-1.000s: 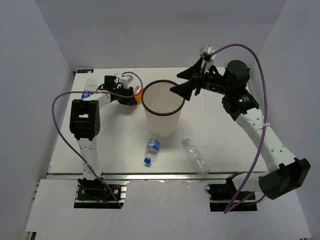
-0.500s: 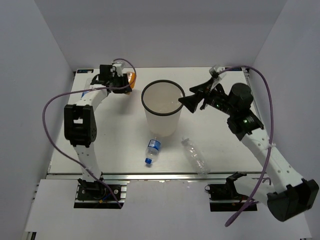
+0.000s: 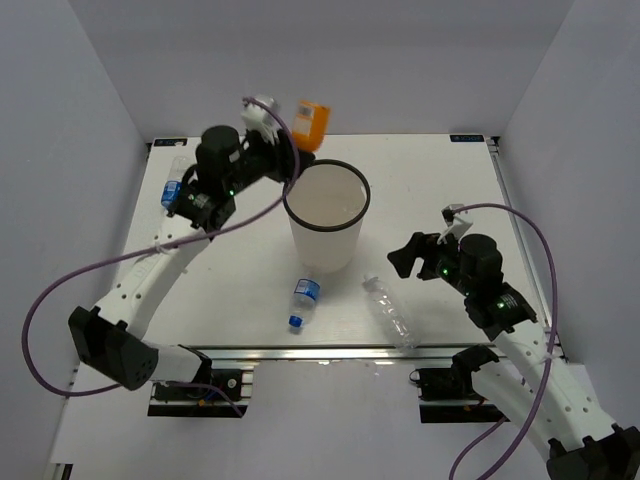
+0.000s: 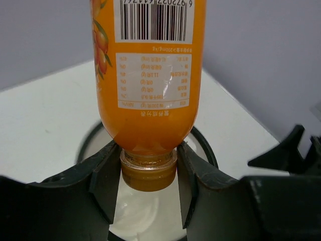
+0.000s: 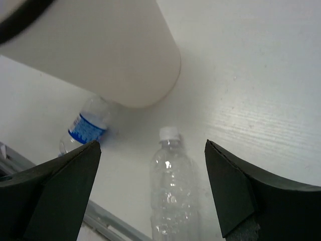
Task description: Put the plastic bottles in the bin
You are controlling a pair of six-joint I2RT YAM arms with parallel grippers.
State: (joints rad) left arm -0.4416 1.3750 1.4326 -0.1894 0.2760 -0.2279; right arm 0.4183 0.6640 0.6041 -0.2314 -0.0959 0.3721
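My left gripper point(image 3: 292, 138) is shut on the neck of the orange bottle point(image 3: 311, 121) and holds it in the air over the far left rim of the bin point(image 3: 325, 250). In the left wrist view the orange bottle point(image 4: 150, 75) points away from my gripper point(image 4: 148, 156), with the bin's black rim point(image 4: 204, 146) below. My right gripper point(image 3: 405, 258) is open and empty, right of the bin. In the right wrist view it point(image 5: 151, 150) hangs above a clear bottle point(image 5: 175, 186). That clear bottle point(image 3: 390, 313) and a blue-labelled bottle point(image 3: 304, 298) lie in front of the bin.
Another blue-labelled bottle point(image 3: 171, 188) lies at the table's far left edge, partly behind my left arm. The right wrist view shows the bin's wall point(image 5: 100, 50) and the blue-labelled bottle point(image 5: 85, 128) beside it. Grey walls enclose the table.
My left gripper has lifted the orange bottle from the far left of the table up to the bin's rim. My right gripper has drawn back from the bin's rim, nearer and lower.
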